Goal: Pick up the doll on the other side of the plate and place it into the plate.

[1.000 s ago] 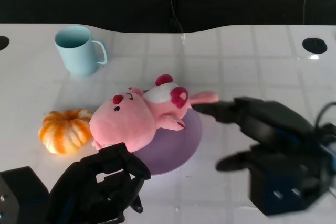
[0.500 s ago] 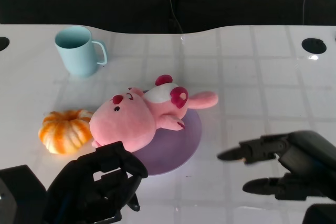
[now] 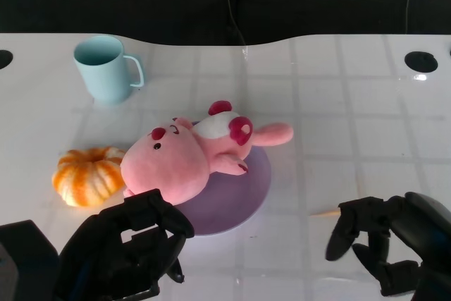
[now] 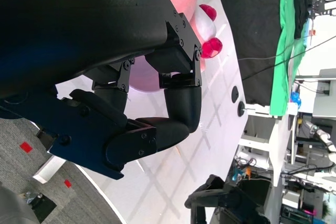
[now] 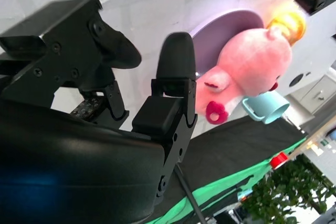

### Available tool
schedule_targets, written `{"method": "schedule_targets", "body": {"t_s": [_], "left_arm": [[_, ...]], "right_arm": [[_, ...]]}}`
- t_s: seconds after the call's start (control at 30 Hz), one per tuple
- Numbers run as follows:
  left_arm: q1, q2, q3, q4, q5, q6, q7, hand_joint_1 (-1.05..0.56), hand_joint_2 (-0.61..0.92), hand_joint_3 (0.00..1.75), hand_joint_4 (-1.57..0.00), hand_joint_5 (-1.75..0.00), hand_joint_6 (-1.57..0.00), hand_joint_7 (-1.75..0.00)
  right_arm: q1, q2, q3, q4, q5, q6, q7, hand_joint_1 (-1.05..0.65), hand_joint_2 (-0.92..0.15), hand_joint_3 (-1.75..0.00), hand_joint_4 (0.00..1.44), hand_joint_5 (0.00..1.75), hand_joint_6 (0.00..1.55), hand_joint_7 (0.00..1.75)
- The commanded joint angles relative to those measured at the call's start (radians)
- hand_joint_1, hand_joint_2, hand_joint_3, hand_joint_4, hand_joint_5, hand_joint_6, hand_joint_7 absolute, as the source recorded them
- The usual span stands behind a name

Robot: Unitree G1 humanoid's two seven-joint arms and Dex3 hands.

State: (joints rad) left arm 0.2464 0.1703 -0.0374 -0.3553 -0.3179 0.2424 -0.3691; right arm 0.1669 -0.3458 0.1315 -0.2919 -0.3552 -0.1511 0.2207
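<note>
The white tiled table (image 3: 352, 103) lies bare on the robot's right of the round purple plate (image 3: 246, 195) — open room there. The pink plush doll (image 3: 187, 156) sprawls over the plate's far-left part, one limb overhanging its right rim. Just left of the doll sits the orange pumpkin-shaped toy (image 3: 88, 174) (seemingly touching it), closing that side. The light blue mug (image 3: 106, 67) stands well apart at the far left — bare table between mug and doll.
</note>
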Motion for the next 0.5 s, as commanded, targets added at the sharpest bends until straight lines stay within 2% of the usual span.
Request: {"method": "schedule_targets", "body": {"t_s": [0.03, 0.2, 0.5], "left_arm": [[0.002, 0.019, 0.014, -0.001, -0.006, -0.003, -0.013, -0.41, 0.75, 0.77, -0.63, -1.75, -0.68, -1.32], [0.012, 0.027, 0.01, -0.013, 0.005, -0.004, -0.006, -0.42, 0.75, 0.76, -0.62, -1.75, -0.69, -1.33], [0.019, 0.028, 0.013, -0.006, 0.001, -0.01, -0.004, -0.41, 0.75, 0.75, -0.6, -1.75, -0.68, -1.33]], "right_arm": [[-0.007, 0.013, -0.02, 0.04, 0.032, -0.014, -0.023, 0.11, -0.31, -1.44, 0.93, 1.75, 0.8, 1.55], [-0.015, 0.023, -0.019, 0.074, 0.051, -0.03, -0.027, 0.09, -0.32, -1.44, 0.93, 1.75, 0.75, 1.65], [-0.014, 0.03, -0.005, 0.076, 0.021, -0.012, -0.031, 0.09, -0.27, -1.46, 0.92, 1.75, 0.75, 1.68]]}}
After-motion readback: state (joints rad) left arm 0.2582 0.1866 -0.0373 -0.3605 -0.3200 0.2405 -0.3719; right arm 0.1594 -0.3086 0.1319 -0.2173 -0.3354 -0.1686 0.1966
